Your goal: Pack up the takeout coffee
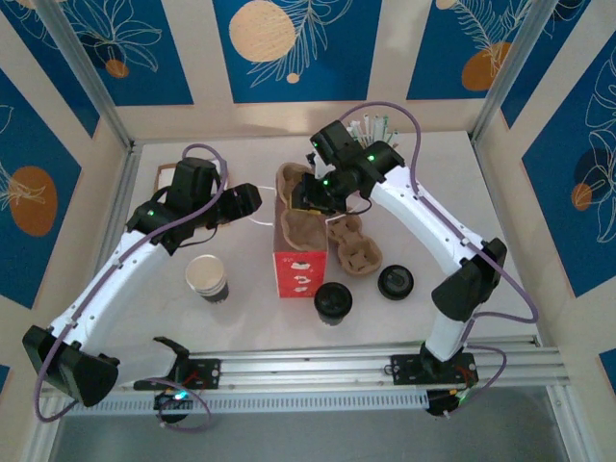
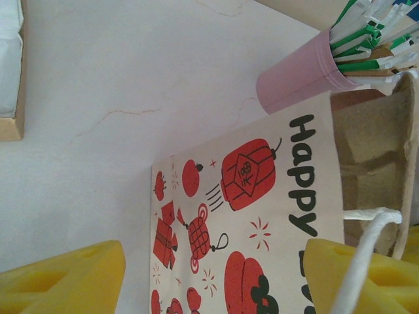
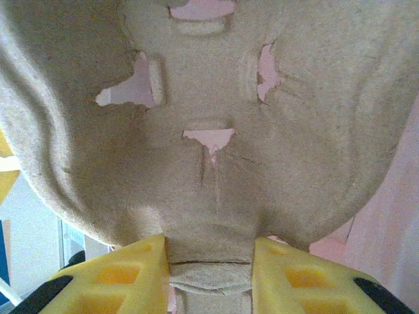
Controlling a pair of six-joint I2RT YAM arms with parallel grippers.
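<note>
- Pinching the pulp carrier (image 3: 216,118) by its neck, the right gripper (image 3: 209,261) holds it at the mouth of the bag (image 1: 300,265).
- Spread wide, the left gripper (image 2: 213,278) sits beside the bag, with the handle cord (image 2: 357,261) across one finger.
- Lidded, the takeout coffee (image 1: 333,301) stands just in front of the bag, untouched.
- Risk: if the carrier snags the rim, it could tip the bag onto the cup.

White, faintly veined table (image 1: 241,322). Items resting directly on it:
- 1 red-and-white bag (image 1: 299,268), upright at centre.
- 1 pulp cup carrier (image 1: 356,250), just beside the bag's right side.
- 1 open paper cup (image 1: 207,277), left of the bag.
- 1 lidded paper cup (image 1: 333,302) and 1 flat black lid (image 1: 396,282), toward the near edge.
- 1 pink cup of sticks (image 2: 298,72), behind the bag.
- 1 brown-edged box (image 1: 166,174), far left.
</note>
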